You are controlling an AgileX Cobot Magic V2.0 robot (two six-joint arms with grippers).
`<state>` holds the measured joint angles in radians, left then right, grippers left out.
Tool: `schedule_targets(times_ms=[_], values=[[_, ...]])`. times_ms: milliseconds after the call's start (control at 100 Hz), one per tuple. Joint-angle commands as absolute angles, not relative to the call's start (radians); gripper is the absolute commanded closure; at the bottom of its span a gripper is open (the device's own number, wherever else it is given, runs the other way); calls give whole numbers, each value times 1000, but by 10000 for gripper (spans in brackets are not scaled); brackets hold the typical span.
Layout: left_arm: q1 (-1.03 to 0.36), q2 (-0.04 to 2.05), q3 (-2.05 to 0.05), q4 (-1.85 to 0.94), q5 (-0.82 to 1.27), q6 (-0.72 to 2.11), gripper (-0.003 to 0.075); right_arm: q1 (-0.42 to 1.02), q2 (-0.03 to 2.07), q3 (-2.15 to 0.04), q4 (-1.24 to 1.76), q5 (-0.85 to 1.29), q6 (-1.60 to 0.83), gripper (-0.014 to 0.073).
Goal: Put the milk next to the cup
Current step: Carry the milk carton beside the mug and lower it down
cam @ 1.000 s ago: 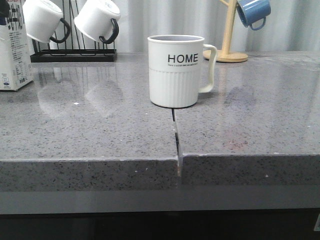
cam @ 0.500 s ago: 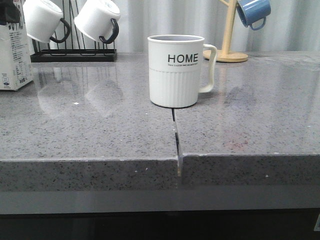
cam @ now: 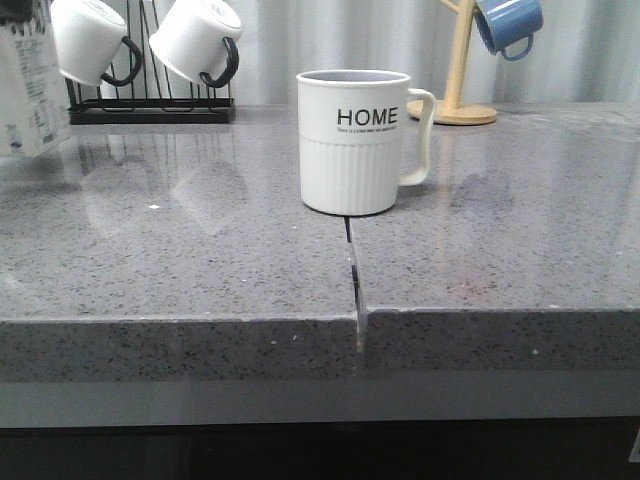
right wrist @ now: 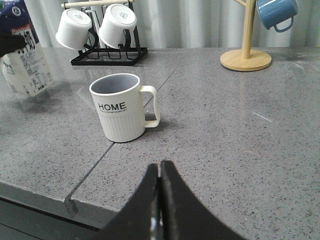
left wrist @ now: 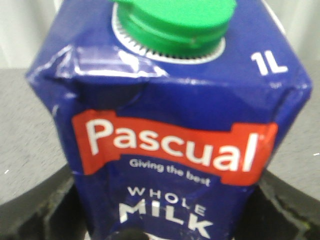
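The milk (cam: pixel 32 95) is a white carton with a dark blue top. It hangs tilted just above the grey counter at the far left. It fills the left wrist view (left wrist: pixel 170 125), showing "WHOLE MILK" and a green cap. My left gripper (left wrist: pixel 165 222) is shut on it, with a dark finger on each side. The cup (cam: pixel 352 140) is a white ribbed "HOME" mug with its handle to the right. It stands mid-counter, well right of the milk, and also shows in the right wrist view (right wrist: pixel 118 107). My right gripper (right wrist: pixel 160 167) is shut and empty, near the counter's front edge.
A black rack (cam: pixel 150 108) with two small white mugs stands at the back left. A wooden stand (cam: pixel 458 80) with a blue mug (cam: pixel 508 25) stands at the back right. A seam (cam: pixel 352 262) runs from under the cup to the counter's front edge.
The milk carton has come up off the counter and now tilts, shifted slightly right. The cup and the right gripper have not moved.
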<state>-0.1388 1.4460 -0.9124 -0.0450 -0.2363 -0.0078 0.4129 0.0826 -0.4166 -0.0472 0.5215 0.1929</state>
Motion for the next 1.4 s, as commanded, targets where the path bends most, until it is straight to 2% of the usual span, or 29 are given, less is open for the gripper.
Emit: schedule_targets(times_ms=[0, 510, 920, 1390], values=[[-175, 1385, -945, -55, -331, -11, 498, 415, 95, -439, -51, 448, 184, 664], [-414, 1382, -945, -165, -346, 17, 500, 415, 95, -439, -51, 448, 184, 664], [-571, 1456, -945, -190, -409, 21, 500, 415, 95, -439, -51, 448, 184, 664], [-624, 1457, -945, -190, -431, 21, 500, 415, 95, -439, -51, 448, 184, 664]])
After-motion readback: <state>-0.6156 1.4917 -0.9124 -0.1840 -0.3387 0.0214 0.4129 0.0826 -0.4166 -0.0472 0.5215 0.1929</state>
